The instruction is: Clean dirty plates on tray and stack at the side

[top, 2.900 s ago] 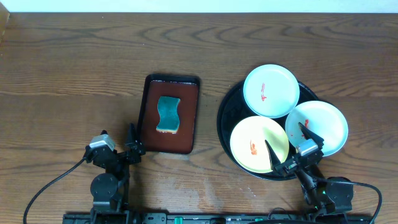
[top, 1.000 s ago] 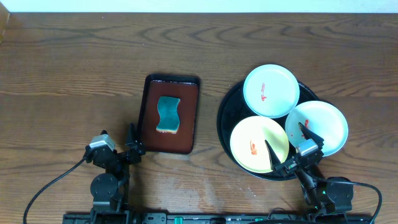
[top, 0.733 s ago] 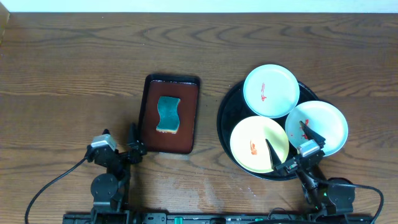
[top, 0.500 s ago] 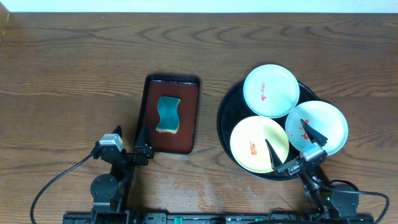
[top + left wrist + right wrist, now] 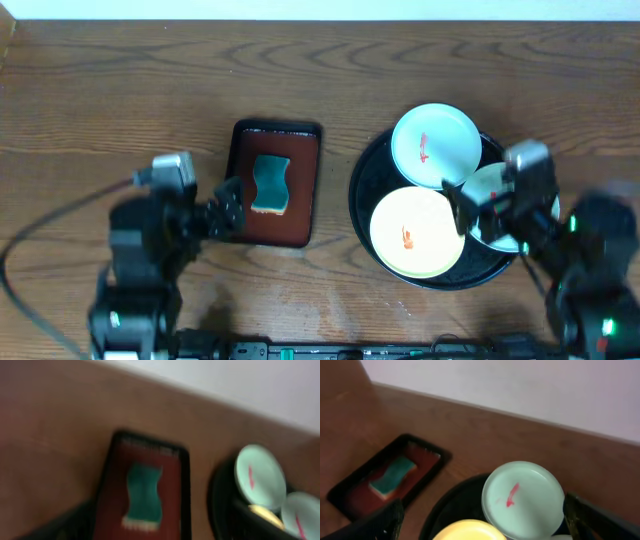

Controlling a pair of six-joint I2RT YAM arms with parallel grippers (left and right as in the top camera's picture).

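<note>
**A:** One wood table (image 5: pixel 120 90). The big black tray (image 5: pixel 362 175) sits right of centre, likely so the right arm can reach it. A small brown tray (image 5: pixel 302 200) lies just left of it, nearer the left arm.

**B:** Noted. Three dirty plates on the black tray: mint plate (image 5: pixel 436 146) at the far edge, yellow plate (image 5: pixel 415 233) nearest, second mint plate (image 5: pixel 486 183) rightmost. Red smears showing, nothing stacked at the side; cleaning not begun, I judge. The sponge (image 5: pixel 268 183) lies flat in the brown tray, presumably the wiping tool.

**A:** Pincers?

**B:** The left gripper (image 5: pixel 212 212) hovers by the brown tray's near-left edge, jaws apart and empty. The right gripper (image 5: pixel 488 212) hangs over the second mint plate, jaws wide, nothing between them.

**A:** Hidden?

**B:** The right gripper covers much of that plate from overhead, smear included. Both arms are blurred. The left wrist view is soft and shows the yellow plate only as a sliver. The right gripper does not touch the plate.
</note>
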